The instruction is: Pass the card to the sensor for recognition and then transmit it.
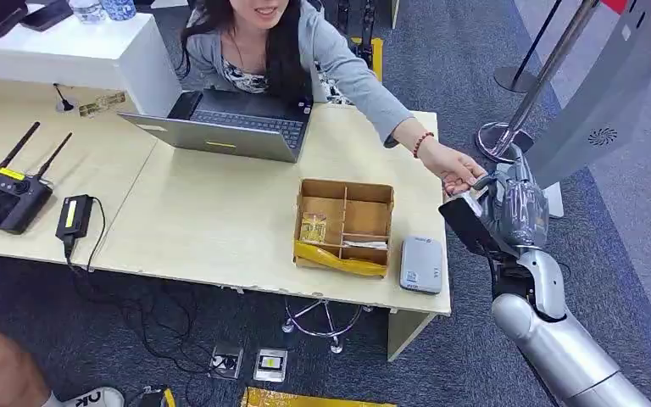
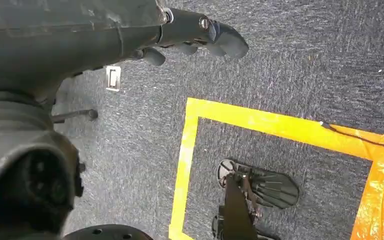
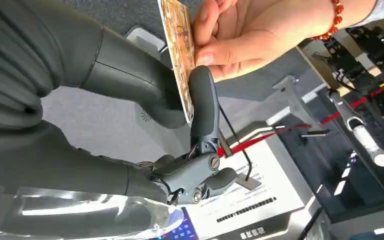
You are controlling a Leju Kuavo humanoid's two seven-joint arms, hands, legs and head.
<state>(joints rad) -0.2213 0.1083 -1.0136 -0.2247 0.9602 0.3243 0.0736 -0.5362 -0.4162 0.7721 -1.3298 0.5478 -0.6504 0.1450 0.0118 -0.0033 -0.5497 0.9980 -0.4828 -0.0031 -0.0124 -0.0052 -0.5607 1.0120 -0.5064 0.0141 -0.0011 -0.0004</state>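
A: Card (image 3: 179,47) sits pinched between the thumb and a dark finger of the right hand (image 3: 180,107), out past the right end of the desk (image 1: 220,212). The person's hand (image 3: 240,37) has its fingers on the card's other end

B: So both are holding it?

A: Yes, in the right wrist view the robot's finger presses the patterned card against its thumb while the person's fingertips close on the far edge. From the head view the right hand (image 1: 509,208) meets the person's hand (image 1: 458,170) just off the desk's right corner

B: Which step, then?

A: I'd judge the handover, the last part. The grey reader (image 1: 422,264) lies on the near right of the desk beside the cardboard box (image 1: 345,225), well apart from the card

B: And the left hand?

A: The left hand (image 2: 200,37) hangs over the carpet, fingers loosely apart, holding nothing

B: Next move?

A: Probably easing the pinch only once the person's grip is firm, so the card does not drop to the floor
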